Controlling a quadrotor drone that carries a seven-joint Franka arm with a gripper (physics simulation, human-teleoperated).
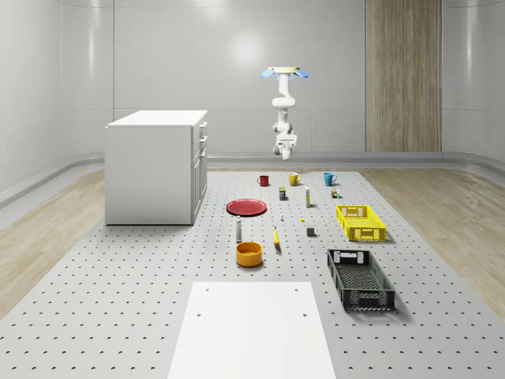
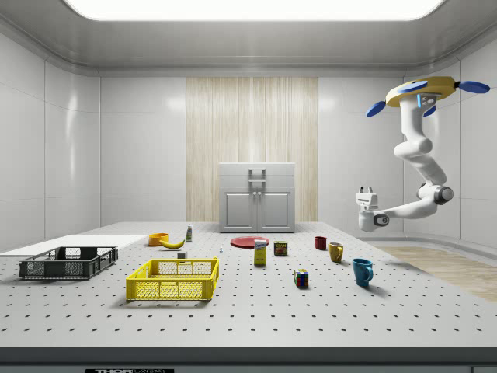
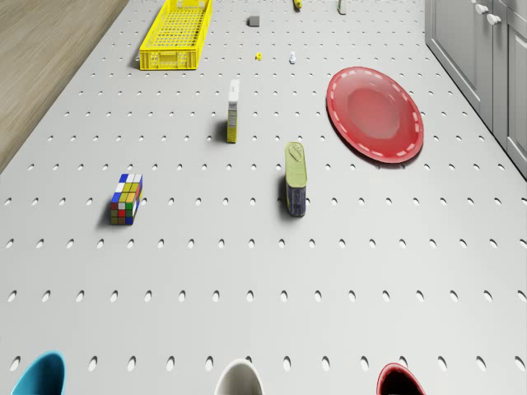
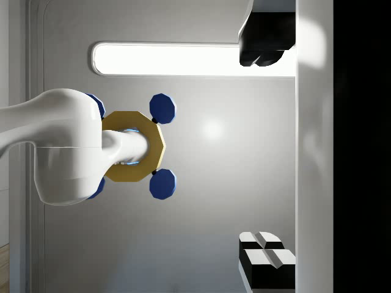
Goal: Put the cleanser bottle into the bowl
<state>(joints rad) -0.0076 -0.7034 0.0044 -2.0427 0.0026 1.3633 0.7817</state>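
High in the upper middle of the whole-scene view the drone (image 1: 286,73) hovers above the far end of the surface (image 1: 142,308), over the row of mugs, and the claw (image 1: 286,145) hangs well clear of everything, pointing up. In the wrist view two dark fingers (image 4: 263,43) stand wide apart with nothing between them. The cleanser bottle (image 1: 238,229) stands upright just behind the orange bowl (image 1: 248,253), near that frame's centre, well apart from the claw. A clumsy approach could, I judge, topple the slim bottle onto the nearby banana (image 1: 276,237). At the side view's left, the bottle (image 2: 189,232) rises to the right of the bowl (image 2: 158,238).
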